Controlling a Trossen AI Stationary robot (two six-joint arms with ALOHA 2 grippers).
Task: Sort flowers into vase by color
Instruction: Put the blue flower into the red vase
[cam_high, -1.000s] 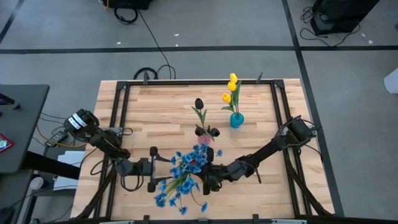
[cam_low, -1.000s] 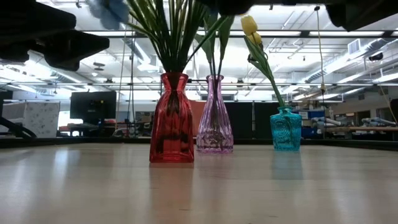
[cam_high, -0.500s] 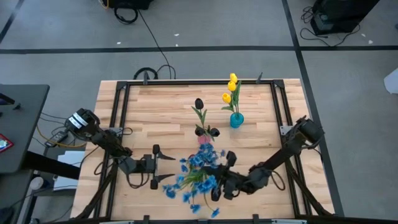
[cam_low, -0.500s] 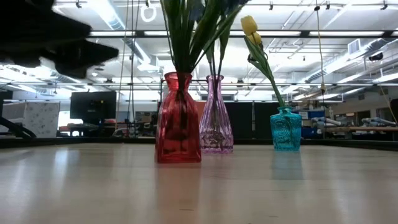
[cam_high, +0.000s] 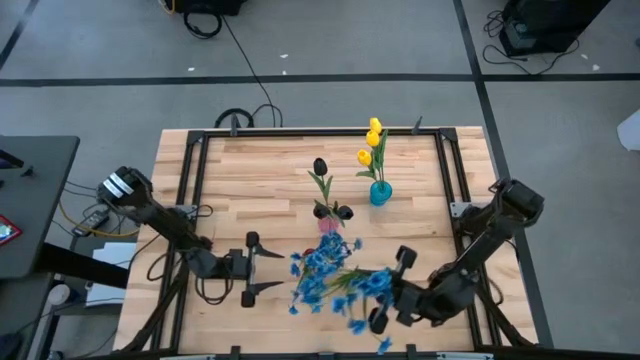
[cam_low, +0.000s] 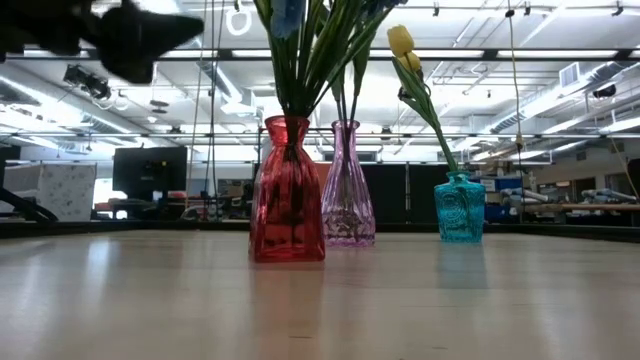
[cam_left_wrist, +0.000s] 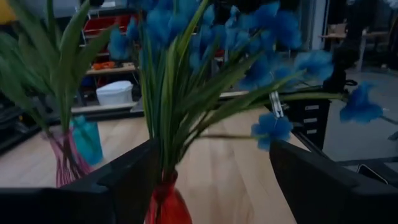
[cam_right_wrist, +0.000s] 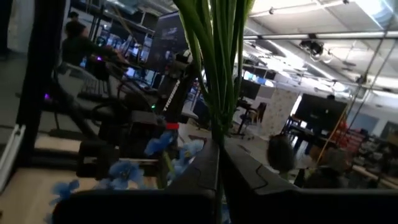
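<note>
A red vase (cam_low: 287, 190) holds green stems with blue blossoms (cam_high: 322, 258); from above the blossoms hide the vase. My right gripper (cam_high: 372, 292) (cam_right_wrist: 217, 163), near the front right, is shut on more blue-flower stems. My left gripper (cam_high: 278, 269) (cam_left_wrist: 212, 168) is open and level, left of the red vase and clear of it. A pink vase (cam_high: 328, 224) holds dark tulips (cam_high: 320, 166). A teal vase (cam_high: 380, 193) holds yellow tulips (cam_high: 372, 140). My right gripper pinches a few green stems (cam_right_wrist: 217, 127) of the blue flowers between its two fingers. It comes about level from the table's right, and the stems cross the fingers. The blossoms (cam_high: 358, 290) hang above the table; whether the stems' lower ends stand in the red vase is hidden.
The three vases stand close together around the table's middle. A black frame (cam_high: 190, 180) runs around the tabletop. Bare wood lies at the far left (cam_high: 250, 170) and along the right side (cam_high: 420, 220).
My right gripper, still shut, has gone up and toward the table's right and near edges, rolling its wrist; the blue blossoms it holds have swung along with it. The red vase has slid a little to the right. My left gripper has risen slightly.
</note>
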